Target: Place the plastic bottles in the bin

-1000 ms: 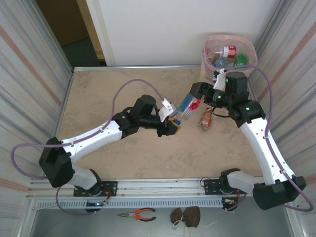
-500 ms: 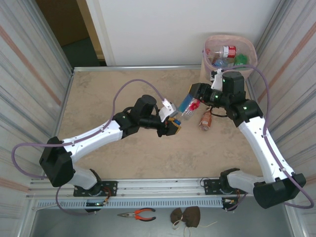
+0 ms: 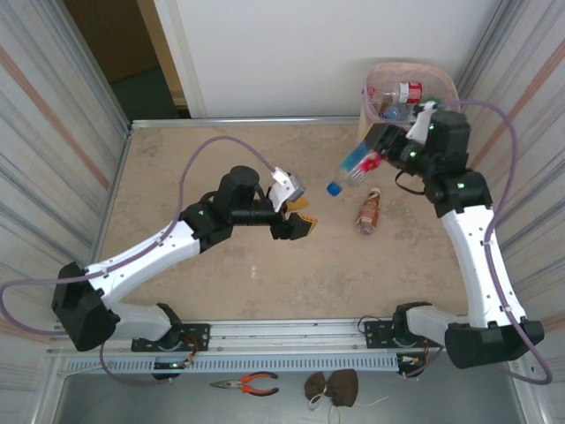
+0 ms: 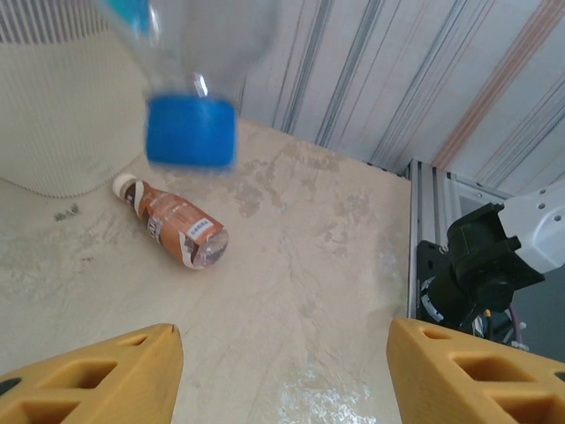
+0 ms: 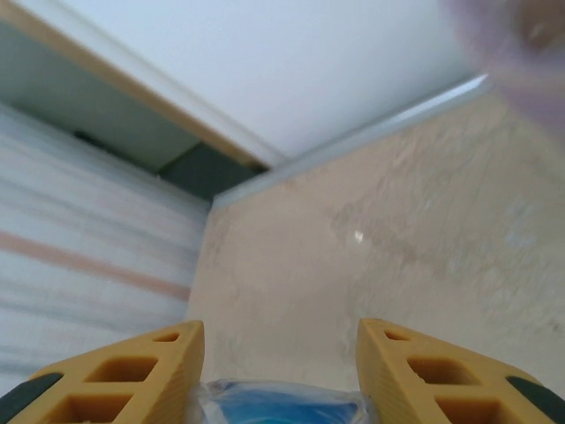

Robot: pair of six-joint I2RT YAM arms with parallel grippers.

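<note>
Top external: right gripper (image 3: 369,159) is clamped on the clear bottle (image 3: 353,170). Blue label, blue cap pointing down toward the table (image 3: 221,283), body tilted. It hangs in the air over the far right part of the table, short of the bin (image 3: 411,65) at the far right corner. Right wrist agrees: the blue label sits between the yellow fingers (image 5: 115,375). Left gripper (image 3: 298,221) has its jaws apart with nothing between them, hovering near table centre. Brown bottle (image 3: 369,210) lies on its side near the right edge, under the held one.

Step in hand, as I read it: carry to the bin and drop.
- Grip looks off-centre, with a long overhang on the cap side. Swing slow so it doesn't pivot.
- Bin wall stands tall above the table, so lift first, then go across.
- Get the whole bottle over the mouth before opening. The cap end clears the near rim last.

Room:
- Striped wall is close on the right and the back wall sits behind the bin, so elbow margin is thin.
- Bin holds other bottles (image 3: 402,91), but there is space on top.
- Left arm is well apart from the path.
- Table centre and left side are free.
</note>
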